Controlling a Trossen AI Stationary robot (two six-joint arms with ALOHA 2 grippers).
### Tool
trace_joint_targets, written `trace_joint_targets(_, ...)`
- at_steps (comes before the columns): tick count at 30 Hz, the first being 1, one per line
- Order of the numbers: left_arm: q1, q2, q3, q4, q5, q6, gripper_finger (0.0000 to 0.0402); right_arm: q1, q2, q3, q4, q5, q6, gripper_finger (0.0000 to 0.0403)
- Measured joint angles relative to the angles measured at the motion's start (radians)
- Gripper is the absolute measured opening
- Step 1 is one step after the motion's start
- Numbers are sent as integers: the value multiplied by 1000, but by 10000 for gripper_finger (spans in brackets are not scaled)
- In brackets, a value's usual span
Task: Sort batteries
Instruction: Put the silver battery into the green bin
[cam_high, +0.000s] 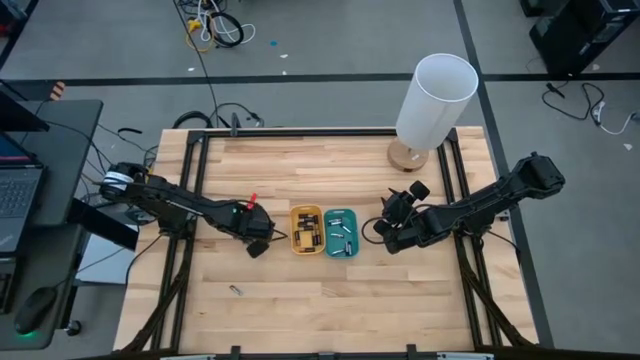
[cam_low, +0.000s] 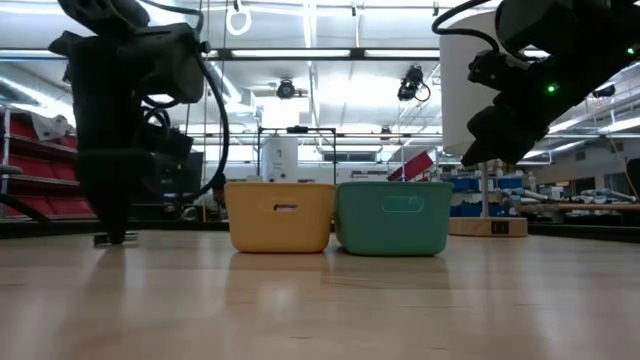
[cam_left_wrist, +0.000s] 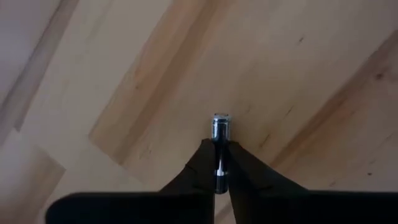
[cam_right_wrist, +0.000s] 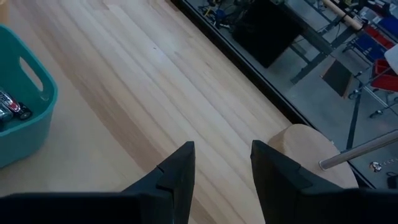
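My left gripper (cam_high: 258, 246) points down at the table just left of the yellow tray (cam_high: 306, 229) and is shut on a small silvery-and-dark battery (cam_left_wrist: 220, 127). In the low view it reaches down to about table level (cam_low: 115, 236). My right gripper (cam_high: 395, 236) hovers open (cam_right_wrist: 221, 155) to the right of the teal tray (cam_high: 341, 232), raised above the table (cam_low: 500, 130). Both trays hold batteries; some show in the teal tray (cam_right_wrist: 9, 106). One loose battery (cam_high: 237, 290) lies flat on the table near its near edge. My left gripper pinches the battery between its two fingers (cam_left_wrist: 202, 158), coming from above and pointing down. The battery lies level across the fingers, and its ends stick out on either side of the fingertips. I cannot tell whether it touches the table.
A white lamp on a round wooden base (cam_high: 432, 100) stands at the table's far right, behind my right arm. The two trays sit side by side at the table's middle (cam_low: 280, 215) (cam_low: 392, 215). Bare wood lies toward the near edge. A desk with a laptop stands left of the table.
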Motion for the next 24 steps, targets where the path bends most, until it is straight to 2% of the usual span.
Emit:
trace_joint_targets(3, 0, 1, 34, -39, 7, -44, 40, -7, 0, 0, 5, 0, 1, 136)
trace_joint_targets(7, 0, 0, 149, -54, -7, -24, 42, -19, 0, 0, 13, -1, 1, 127)
trace_joint_targets(11, -1, -1, 297, 36, -110, 60, 40, -27, 0, 0, 13, -26, 4, 125)
trace_joint_targets(15, 14, 5, 378, 265, -162, 160, 40, -30, 0, 0, 12, -27, 25, 125)
trace_joint_targets(19, 40, 54, 378, 567, -116, 245, 40, -30, 0, 0, 6, -25, 25, 122)
trace_joint_targets(24, 44, 173, 377, 794, -60, 307, 40, -30, 0, 0, -7, -3, 28, 121)
